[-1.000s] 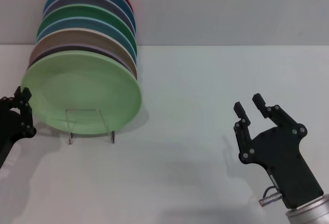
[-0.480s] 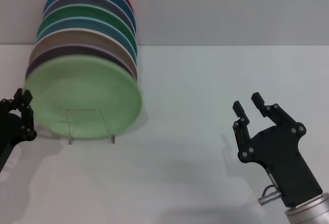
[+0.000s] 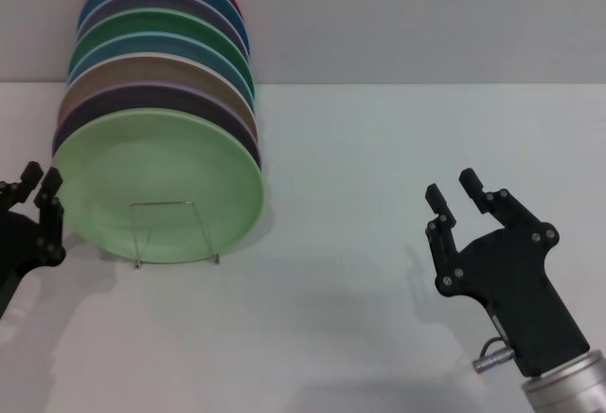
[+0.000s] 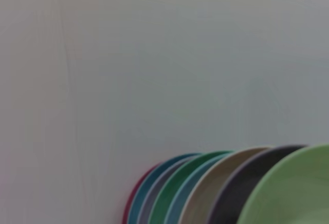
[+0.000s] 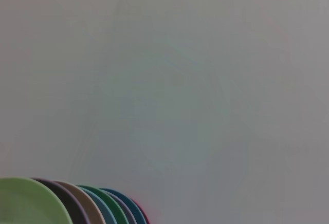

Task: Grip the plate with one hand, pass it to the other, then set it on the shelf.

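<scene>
Plate point(image 3: 156, 186) racked on shelf point(image 3: 175, 233); left gripper point(image 3: 30, 188) beside rim, right gripper point(image 3: 453, 191) apart, left nearly closed, right partly open, empty.

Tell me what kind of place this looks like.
Probably a bare robot test bench, not a home kitchen. A plain white table against a blank wall holds only a row of coloured plates, the pale green plate in front, standing in a wire rack, with the left gripper nearly closed and right gripper partly open on either side.

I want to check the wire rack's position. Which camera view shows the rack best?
The head view: the shelf shows as a thin wire loop standing in front of the plate. Neither wrist view shows it; both show only plate edges against the pale background.
</scene>
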Controlling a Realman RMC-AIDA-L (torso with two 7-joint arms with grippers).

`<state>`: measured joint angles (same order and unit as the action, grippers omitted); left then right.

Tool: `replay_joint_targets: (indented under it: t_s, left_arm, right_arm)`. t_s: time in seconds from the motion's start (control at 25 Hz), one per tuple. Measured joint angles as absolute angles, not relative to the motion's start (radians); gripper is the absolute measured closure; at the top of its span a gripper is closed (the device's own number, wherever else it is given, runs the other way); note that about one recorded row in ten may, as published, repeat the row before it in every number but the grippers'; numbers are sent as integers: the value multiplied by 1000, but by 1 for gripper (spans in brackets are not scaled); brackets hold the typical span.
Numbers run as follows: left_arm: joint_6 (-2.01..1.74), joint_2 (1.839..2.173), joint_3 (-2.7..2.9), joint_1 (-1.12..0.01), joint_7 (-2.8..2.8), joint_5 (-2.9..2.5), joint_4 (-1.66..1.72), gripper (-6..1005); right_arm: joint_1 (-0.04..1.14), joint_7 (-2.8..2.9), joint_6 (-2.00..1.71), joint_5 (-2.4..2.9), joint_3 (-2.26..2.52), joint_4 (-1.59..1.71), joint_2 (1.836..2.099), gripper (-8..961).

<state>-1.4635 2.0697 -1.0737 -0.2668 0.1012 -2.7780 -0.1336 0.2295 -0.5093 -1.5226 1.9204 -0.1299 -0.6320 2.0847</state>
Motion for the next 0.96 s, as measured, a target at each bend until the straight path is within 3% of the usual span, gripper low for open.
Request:
replay_joint_targets:
  t_s: [0.36,0.76,0.96]
  left_arm:
    - [-1604,2069,-1074,-183,116,-2776,-134,784]
    - [-1662,2067,-1123,-164,256,-2767,-133,324]
    - [-1647,2071,-1138,-181,260,-2767,-134,324]
  right_arm:
    - [248,-450,-1474,1920,-215,-630,2083,650]
    - [262,-407,-1468,1920,-278,-597,2083,651]
    - [265,-369,-1472,1921,-300,-573,2082,651]
